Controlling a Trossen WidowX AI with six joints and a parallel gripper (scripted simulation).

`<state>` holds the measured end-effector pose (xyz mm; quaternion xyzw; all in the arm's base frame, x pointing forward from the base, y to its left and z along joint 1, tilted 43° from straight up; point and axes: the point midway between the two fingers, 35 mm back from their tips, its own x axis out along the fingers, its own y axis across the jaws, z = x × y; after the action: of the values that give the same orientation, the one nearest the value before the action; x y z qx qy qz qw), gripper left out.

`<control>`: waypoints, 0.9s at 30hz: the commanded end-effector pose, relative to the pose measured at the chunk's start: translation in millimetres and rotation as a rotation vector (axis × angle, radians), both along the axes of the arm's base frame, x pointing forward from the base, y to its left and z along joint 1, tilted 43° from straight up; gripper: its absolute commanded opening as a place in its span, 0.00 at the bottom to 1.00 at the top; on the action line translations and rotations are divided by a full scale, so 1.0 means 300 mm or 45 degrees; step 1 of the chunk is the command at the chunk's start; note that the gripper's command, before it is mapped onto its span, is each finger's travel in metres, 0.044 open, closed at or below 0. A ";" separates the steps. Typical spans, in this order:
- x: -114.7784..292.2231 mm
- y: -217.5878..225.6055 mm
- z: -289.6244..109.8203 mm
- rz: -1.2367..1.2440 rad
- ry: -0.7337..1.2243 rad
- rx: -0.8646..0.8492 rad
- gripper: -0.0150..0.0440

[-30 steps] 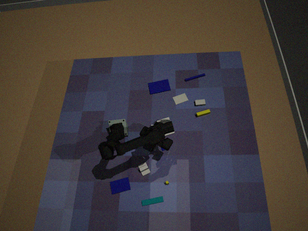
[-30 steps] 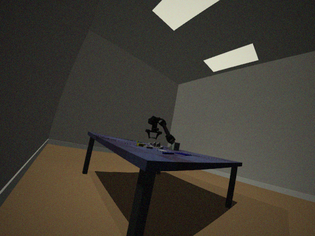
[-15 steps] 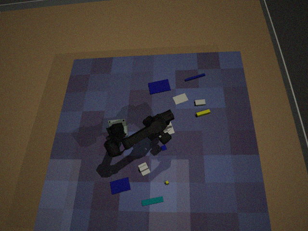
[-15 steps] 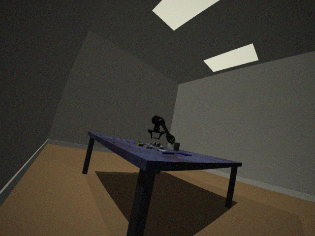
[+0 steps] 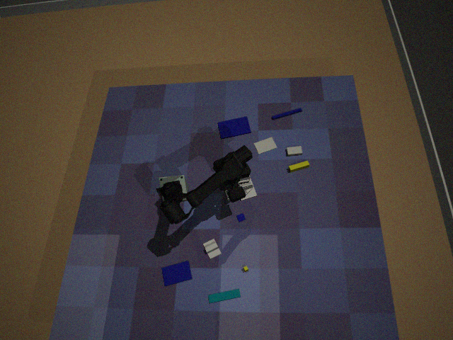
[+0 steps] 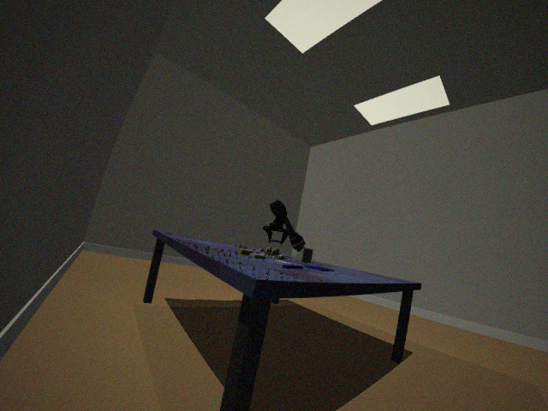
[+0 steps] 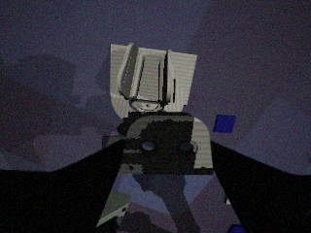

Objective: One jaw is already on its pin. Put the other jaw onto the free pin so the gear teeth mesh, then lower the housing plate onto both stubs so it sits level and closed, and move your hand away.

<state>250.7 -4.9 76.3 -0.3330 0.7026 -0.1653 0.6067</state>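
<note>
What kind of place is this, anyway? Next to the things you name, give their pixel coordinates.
Possibly a bare test room or lab: a black robot arm (image 5: 211, 183) (image 6: 279, 217) works on a blue-purple checkered table (image 5: 321, 248) (image 6: 354, 277), small loose parts lie around it, and plain grey walls rise under two bright rectangular ceiling panels (image 6: 323, 20).
</note>
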 end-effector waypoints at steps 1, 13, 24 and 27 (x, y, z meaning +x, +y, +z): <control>-0.007 0.028 -0.026 -0.065 -0.058 -0.012 0.85; -0.010 0.047 -0.043 -0.112 -0.104 -0.025 0.85; -0.010 0.047 -0.043 -0.112 -0.104 -0.025 0.85; -0.010 0.047 -0.043 -0.112 -0.104 -0.025 0.85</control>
<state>247.8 8.8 63.9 -0.3038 0.6896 -0.2109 0.6226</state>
